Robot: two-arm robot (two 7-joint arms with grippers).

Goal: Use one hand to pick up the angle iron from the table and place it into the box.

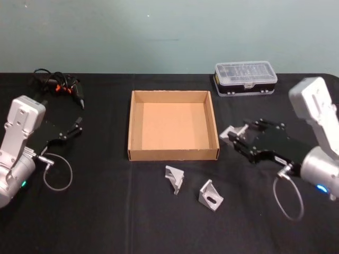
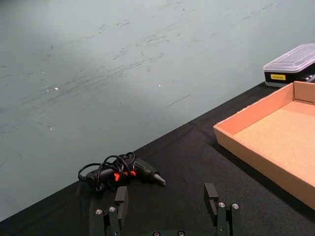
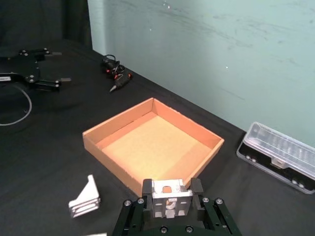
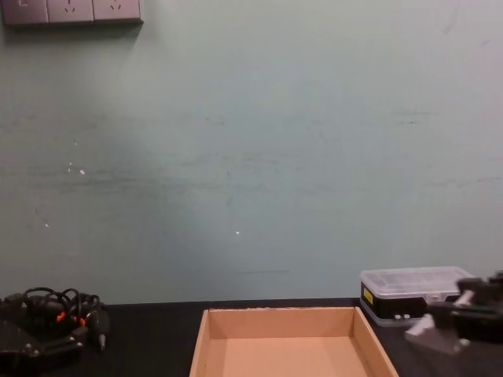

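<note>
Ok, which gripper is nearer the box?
Right. The right gripper, holding an angle iron, is just beside the box's right wall; the left gripper sits well off its left side.

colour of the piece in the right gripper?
Silver-grey metal: the angle iron, held by the right gripper. Shows best in the right wrist view.

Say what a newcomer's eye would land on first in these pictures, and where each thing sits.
The tan box sits open at the middle of the black table. Just off its right wall, the right gripper hangs with its jaws shut on an angle iron. Two more angle irons lie in front of the box.
</note>
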